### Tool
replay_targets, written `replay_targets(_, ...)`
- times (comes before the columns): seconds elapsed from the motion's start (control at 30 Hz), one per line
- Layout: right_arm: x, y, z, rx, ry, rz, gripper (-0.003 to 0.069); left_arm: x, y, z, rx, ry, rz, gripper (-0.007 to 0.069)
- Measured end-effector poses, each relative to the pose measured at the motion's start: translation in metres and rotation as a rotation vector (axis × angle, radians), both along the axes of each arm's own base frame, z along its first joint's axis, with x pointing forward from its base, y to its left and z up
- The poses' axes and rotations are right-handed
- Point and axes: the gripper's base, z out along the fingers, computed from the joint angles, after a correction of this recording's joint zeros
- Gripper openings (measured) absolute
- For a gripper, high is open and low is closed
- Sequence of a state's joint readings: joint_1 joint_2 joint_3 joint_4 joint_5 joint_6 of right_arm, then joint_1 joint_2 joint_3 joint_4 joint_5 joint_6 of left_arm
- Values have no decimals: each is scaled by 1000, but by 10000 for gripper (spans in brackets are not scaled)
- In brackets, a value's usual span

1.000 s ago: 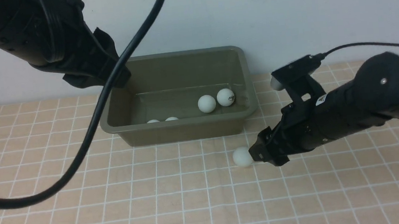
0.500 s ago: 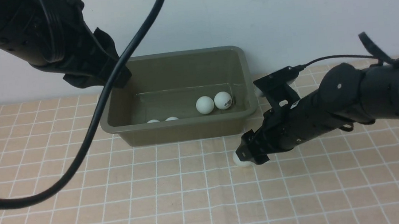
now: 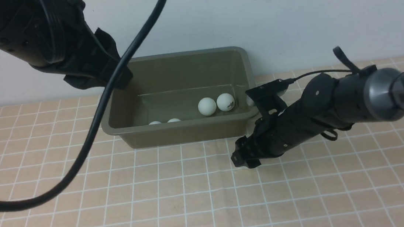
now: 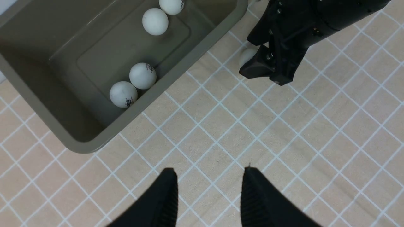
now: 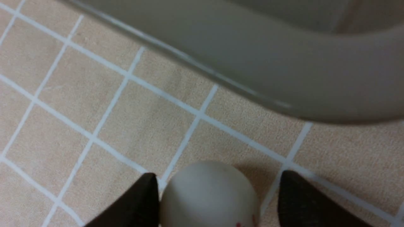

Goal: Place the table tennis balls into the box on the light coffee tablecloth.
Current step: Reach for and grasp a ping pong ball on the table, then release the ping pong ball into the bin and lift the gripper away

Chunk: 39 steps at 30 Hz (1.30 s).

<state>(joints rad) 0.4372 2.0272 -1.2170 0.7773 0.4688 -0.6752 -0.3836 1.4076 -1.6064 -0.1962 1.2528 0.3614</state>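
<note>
The olive-green box (image 3: 185,131) stands at the back of the light coffee tablecloth (image 3: 181,204). Several table tennis balls lie in it: two at its right (image 3: 207,106) (image 3: 225,102) and two against its near wall (image 3: 155,123) (image 3: 173,120). My right gripper (image 3: 241,159) is low on the cloth just in front of the box's right corner, open around one more ball (image 5: 208,195). One finger touches that ball and the other stands slightly off it. The front view hides this ball; the left wrist view shows its edge (image 4: 247,56). My left gripper (image 4: 208,170) hangs open and empty above the cloth.
The left arm (image 3: 50,39) and its thick black cable (image 3: 89,139) cross above the box's left end and the left of the cloth. A pale wall (image 3: 289,16) rises right behind the box. The box's outer wall (image 5: 284,63) is close ahead of the right fingers.
My right gripper slid left and down over the loose ball, which now hides beneath it in the front view, and its jaws stayed open. The two right-hand balls in the box drifted slightly left.
</note>
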Motion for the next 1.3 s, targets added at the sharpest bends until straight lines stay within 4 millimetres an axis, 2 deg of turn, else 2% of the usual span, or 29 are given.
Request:
replay_targets(0.07, 0, 0, -1, -1, 5, 1, 360, 0, 0, 0, 0, 0, 0, 224)
replay_targets(0.23, -4, -6, 11, -33, 1, 70, 363, 0, 0, 0, 0, 0, 0, 224)
replay_targets(0.3, -7, -21, 36, -64, -15, 101, 363, 0, 0, 0, 0, 0, 0, 224)
replay_targets(0.37, -8, -35, 51, -90, -18, 95, 363, 0, 0, 0, 0, 0, 0, 224)
replay_targets(0.43, -10, -65, 76, -132, -28, 57, 363, 0, 0, 0, 0, 0, 0, 224)
replay_targets(0.47, -10, -68, 78, -139, -30, 54, 363, 0, 0, 0, 0, 0, 0, 224)
replay_targets(0.5, -11, -81, 90, -153, -48, 36, 363, 0, 0, 0, 0, 0, 0, 224)
replay_targets(0.57, -12, -88, 103, -142, -95, 29, 363, 0, 0, 0, 0, 0, 0, 224)
replay_targets(0.63, -11, -83, 110, -102, -129, 39, 363, 0, 0, 0, 0, 0, 0, 224)
replay_targets(0.77, -2, -53, 119, 28, -193, 112, 363, 0, 0, 0, 0, 0, 0, 224)
replay_targets(0.87, 15, -20, 119, 106, -232, 196, 363, 0, 0, 0, 0, 0, 0, 224)
replay_targets(0.97, 35, 3, 114, 134, -248, 255, 363, 0, 0, 0, 0, 0, 0, 224)
replay_targets(1.2, 76, 30, 92, 169, -226, 338, 363, 0, 0, 0, 0, 0, 0, 224)
replay_targets(1.3, 81, 33, 88, 175, -214, 357, 363, 0, 0, 0, 0, 0, 0, 224)
